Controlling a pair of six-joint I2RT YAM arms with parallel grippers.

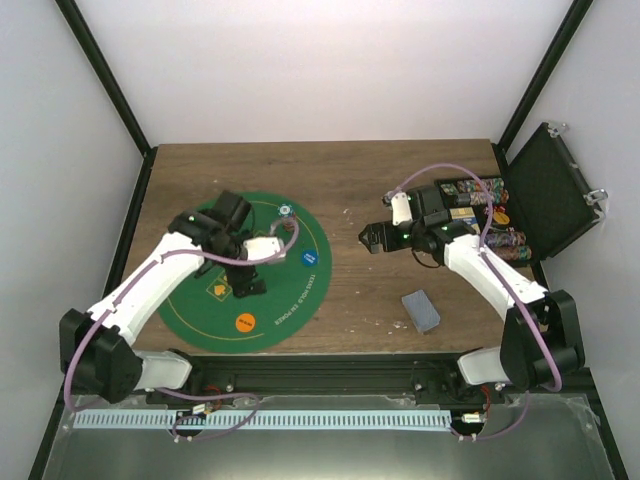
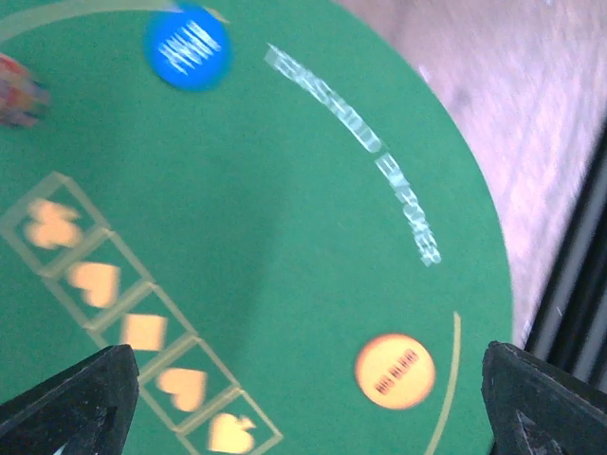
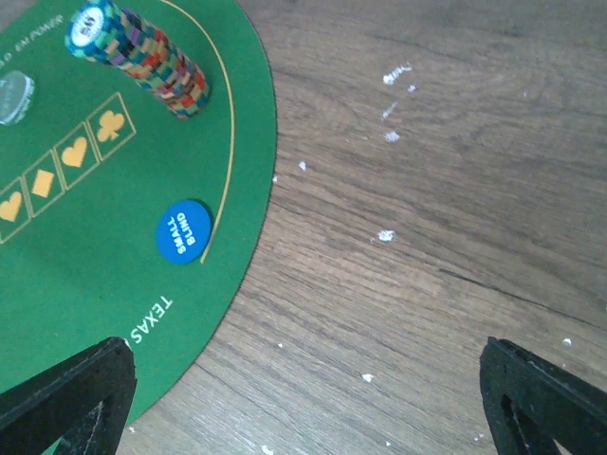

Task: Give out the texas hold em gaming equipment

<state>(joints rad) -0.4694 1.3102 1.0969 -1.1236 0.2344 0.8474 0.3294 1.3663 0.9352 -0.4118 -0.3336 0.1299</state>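
A green felt mat (image 1: 200, 300) lies on the left of the table. On it are a blue "small blind" chip (image 1: 308, 258), an orange chip (image 1: 245, 322) and a stack of mixed chips (image 1: 287, 212). My left gripper (image 1: 245, 282) hangs open and empty over the mat. Its wrist view shows the blue chip (image 2: 188, 47) and the orange chip (image 2: 395, 371) between the open fingers (image 2: 66, 403). A grey-blue deck of cards (image 1: 421, 310) lies on the wood. My right gripper (image 1: 372, 238) is open and empty over bare wood beside the mat's right edge. Its wrist view shows the chip stack (image 3: 137, 57) and the blue chip (image 3: 182, 231).
An open black case (image 1: 552, 190) stands at the right rear, with rows of chips (image 1: 480, 205) in its tray. A pale round disc (image 3: 13, 95) lies on the mat by the suit boxes. White specks dot the wood. Black frame posts rise at the back corners.
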